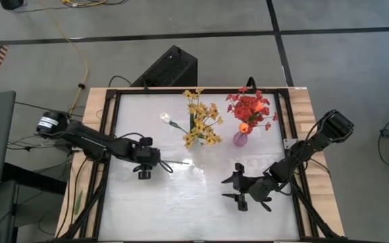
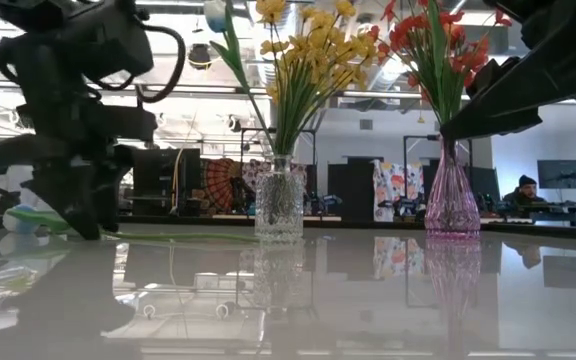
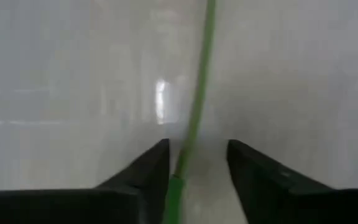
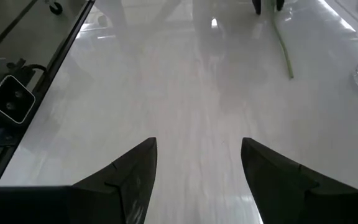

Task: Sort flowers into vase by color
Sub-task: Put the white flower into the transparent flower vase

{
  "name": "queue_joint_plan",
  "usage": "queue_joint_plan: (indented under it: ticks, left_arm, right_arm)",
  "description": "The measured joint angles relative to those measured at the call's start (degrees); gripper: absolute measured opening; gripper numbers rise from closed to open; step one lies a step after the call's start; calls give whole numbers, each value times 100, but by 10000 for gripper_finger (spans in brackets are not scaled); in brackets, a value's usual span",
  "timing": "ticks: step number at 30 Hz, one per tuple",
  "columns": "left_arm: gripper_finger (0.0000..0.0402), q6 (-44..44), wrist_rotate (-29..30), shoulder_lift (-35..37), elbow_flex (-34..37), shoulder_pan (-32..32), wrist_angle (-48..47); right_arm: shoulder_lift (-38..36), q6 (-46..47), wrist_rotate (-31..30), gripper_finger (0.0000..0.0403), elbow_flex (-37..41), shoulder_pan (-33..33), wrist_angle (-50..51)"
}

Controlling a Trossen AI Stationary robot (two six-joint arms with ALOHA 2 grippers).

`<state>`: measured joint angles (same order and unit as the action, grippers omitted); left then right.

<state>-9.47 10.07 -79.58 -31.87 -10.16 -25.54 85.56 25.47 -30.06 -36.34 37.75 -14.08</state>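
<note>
1. Between the left gripper's [image 3: 197,163] parted fingers runs a green stem [image 3: 197,99] lying on the white table [image 1: 181,202]; neither finger visibly clamps it.
2. Right gripper [image 1: 238,189] hovers over bare tabletop, its fingers spread wide with nothing between them.
3. Beyond both grippers stand a clear vase [image 2: 279,205] of yellow flowers [image 1: 201,118] and a pink vase [image 2: 452,205] of red flowers [image 1: 252,106] with an orange tulip [image 1: 244,127].
4. One white tulip [image 1: 165,118] leans out of the clear vase.

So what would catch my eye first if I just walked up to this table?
Probably the two bouquets at the table's far side: yellow flowers in a clear glass vase, and beside them red flowers in a pink vase. Next, the left end effector, lowered over a green stem lying on the table, its fingers either side.
</note>
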Motion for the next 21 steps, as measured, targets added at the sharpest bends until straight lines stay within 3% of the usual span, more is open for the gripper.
queue_joint_plan:
  ticks: [4, 6, 12, 16, 21]
  left_arm:
    - [44, 0, -355, -21, -445, -134, -724]
    - [14, -86, -491, 13, -687, -197, -982]
    - [2, -812, -1512, -44, -1337, -268, 494]
    - [1, -1682, -1882, -101, -1419, -266, 1848]
    - [0, -2894, -1953, -471, -1407, -332, 2162]
  right_arm:
    - [0, 0, -4, 260, 0, -19, -23]
    - [0, 0, -6, 260, 0, -62, -26]
    - [2, -311, 3, 260, -2, -281, -448]
    - [2, -1381, 141, 260, -2, -250, -1013]
    - [4, -2873, 151, 260, -198, -33, -1185]
